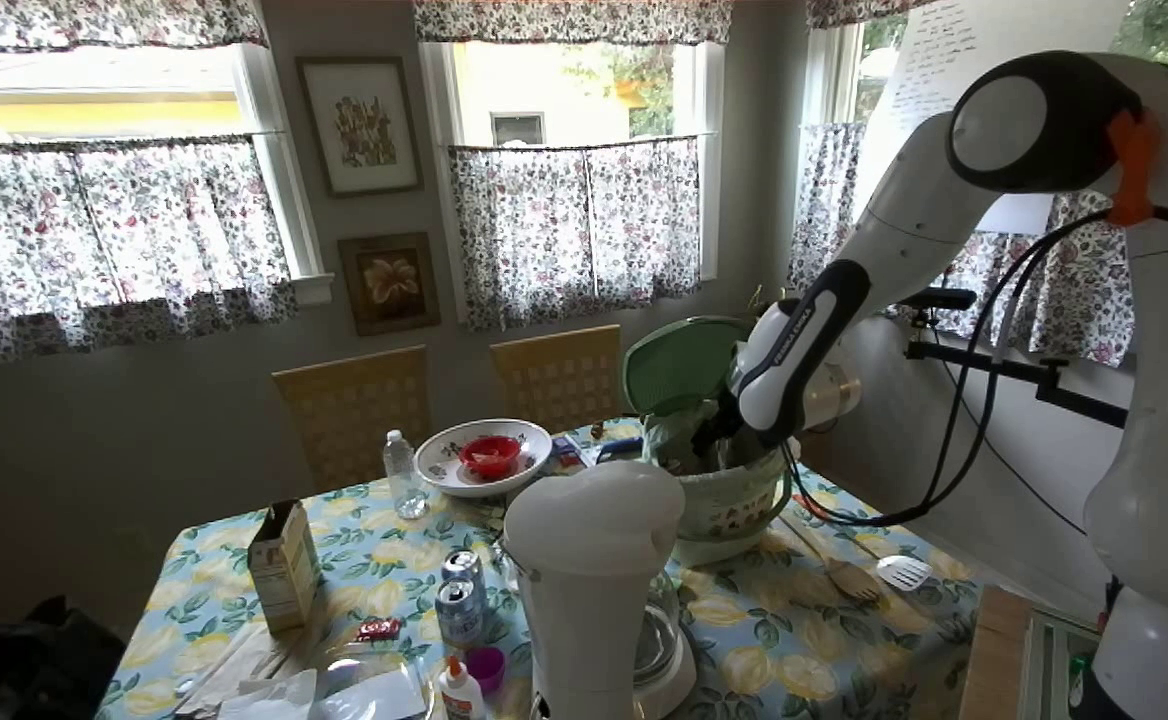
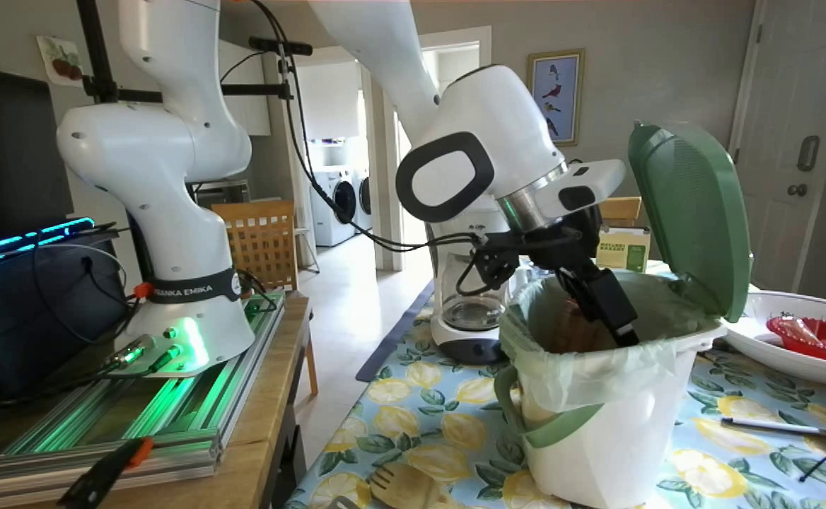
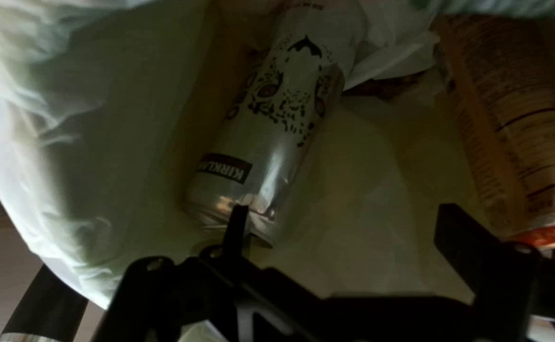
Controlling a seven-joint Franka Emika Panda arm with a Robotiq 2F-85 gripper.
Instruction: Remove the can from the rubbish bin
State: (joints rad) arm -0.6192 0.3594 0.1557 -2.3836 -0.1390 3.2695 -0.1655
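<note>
Robot base: Upright on a metal frame at the far left of an exterior view, the arm standing tall above it and cut off at the top edge.
Forearm: White and slanting, it runs from the upper edge down to the right; the elbow bends high in an exterior view.
Coffee maker: Upright on the surface, which bears a lemon print, and partly hidden.
Wrist: Bent and tilted, higher than the rubbish bin, which stands upright on the surface, and aimed down and rightward into its mouth.
Pincer: Spread wide inside the bin, its two black fingers well apart in the wrist view, pale liner showing between them.
Silver can: Lying slantwise inside the bin, an animal face printed on its side, one end at the tip of the finger on the wrist view's left; whether they touch cannot be told.
Brown-labelled container: Also in the bin, near the finger on the wrist view's right.
Green lid: Raised nearly upright at the bin's right side in an exterior view.
White bowl: Farthest right, a smaller red bowl resting in it.
</note>
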